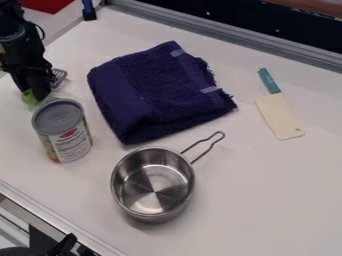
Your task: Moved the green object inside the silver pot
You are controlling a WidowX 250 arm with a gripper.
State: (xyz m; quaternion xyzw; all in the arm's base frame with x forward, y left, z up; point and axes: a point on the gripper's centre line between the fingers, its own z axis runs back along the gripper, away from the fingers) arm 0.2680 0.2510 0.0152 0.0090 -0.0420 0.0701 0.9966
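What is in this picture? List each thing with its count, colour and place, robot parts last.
green object: 1, green, at the gripper
can: 1, grey top, patterned label, left
towel: 1, dark purple, upper middle
pot: 1, silver, lower middle
cleaver: 1, cream, teal handle, right
slotted piece: 1, grey, beside gripper
table: 1, white, underneath
red item: 1, top left
blue item: 1, top left
arm: 1, black, upper left
gripper: 1, black, behind can

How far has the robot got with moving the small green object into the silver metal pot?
Placing looks undone: the round, silver metal pot shows a bare inside. In hand, perhaps: the small green object is right at the black gripper, though I cannot confirm a grip. Left: carrying it over and lowering it in.
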